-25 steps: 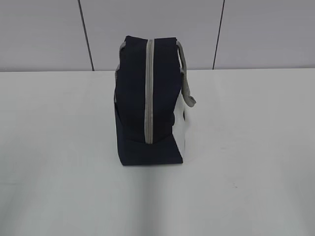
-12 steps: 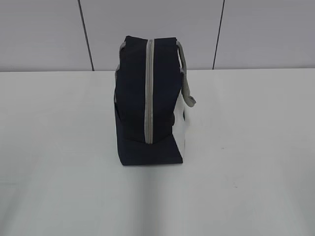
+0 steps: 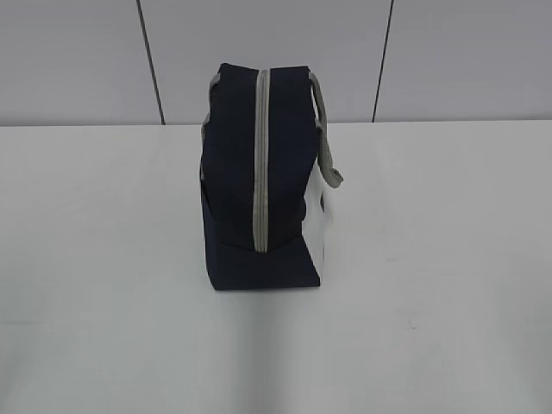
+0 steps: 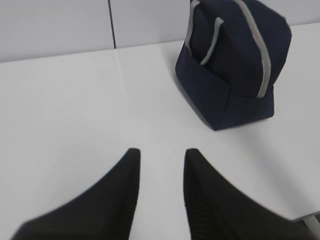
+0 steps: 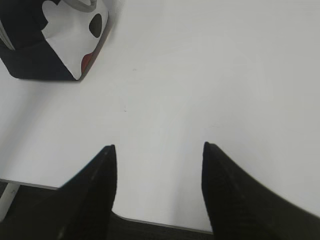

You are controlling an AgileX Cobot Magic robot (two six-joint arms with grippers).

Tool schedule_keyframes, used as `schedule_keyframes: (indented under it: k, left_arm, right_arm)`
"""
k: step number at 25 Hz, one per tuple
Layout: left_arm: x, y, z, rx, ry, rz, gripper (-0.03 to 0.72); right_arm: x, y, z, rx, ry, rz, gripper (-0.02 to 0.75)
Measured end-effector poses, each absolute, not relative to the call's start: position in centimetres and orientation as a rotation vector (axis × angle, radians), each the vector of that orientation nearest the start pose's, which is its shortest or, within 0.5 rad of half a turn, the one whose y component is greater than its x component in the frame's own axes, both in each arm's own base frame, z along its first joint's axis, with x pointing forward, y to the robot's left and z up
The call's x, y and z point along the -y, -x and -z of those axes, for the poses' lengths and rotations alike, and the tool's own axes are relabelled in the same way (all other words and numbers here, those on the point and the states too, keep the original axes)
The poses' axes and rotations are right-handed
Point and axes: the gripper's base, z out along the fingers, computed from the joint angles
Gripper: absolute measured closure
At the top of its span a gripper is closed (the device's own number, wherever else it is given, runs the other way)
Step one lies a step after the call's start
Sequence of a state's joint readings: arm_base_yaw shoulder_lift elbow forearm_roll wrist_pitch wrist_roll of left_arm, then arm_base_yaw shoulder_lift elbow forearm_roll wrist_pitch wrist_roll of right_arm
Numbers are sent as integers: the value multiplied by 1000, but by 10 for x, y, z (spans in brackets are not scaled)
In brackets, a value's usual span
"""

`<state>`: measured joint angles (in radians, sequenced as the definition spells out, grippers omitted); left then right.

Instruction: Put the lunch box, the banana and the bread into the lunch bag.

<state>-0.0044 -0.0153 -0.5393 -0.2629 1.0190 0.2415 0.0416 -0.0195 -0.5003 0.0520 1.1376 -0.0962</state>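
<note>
The navy lunch bag (image 3: 259, 177) stands upright in the middle of the white table, its grey zipper (image 3: 260, 164) closed along the end facing the exterior view. It also shows in the left wrist view (image 4: 235, 60) at the upper right, and a corner of its white patterned side panel shows in the right wrist view (image 5: 70, 35). My left gripper (image 4: 162, 155) is open and empty over bare table, well short of the bag. My right gripper (image 5: 159, 147) is open and empty near the table's front edge. The lunch box, the banana and the bread are out of view.
A grey strap handle (image 3: 328, 155) hangs down the bag's right side. The white table (image 3: 431, 259) ends at a grey panelled wall (image 3: 466, 60) behind. The table's front edge (image 5: 150, 220) shows in the right wrist view.
</note>
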Motion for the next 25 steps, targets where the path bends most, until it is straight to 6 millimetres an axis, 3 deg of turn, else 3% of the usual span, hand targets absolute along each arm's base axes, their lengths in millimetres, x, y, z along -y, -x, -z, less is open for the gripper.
schedule_keyframes:
  k: [12, 25]
  left_arm:
    - [3, 12, -280, -2053, 1, 63, 453]
    - [3, 12, -280, -2053, 10, 60, 453]
  right_arm:
    - [-4, 11, -271, -2095, 150, -30, 333]
    - [-4, 11, -271, -2095, 150, -30, 332]
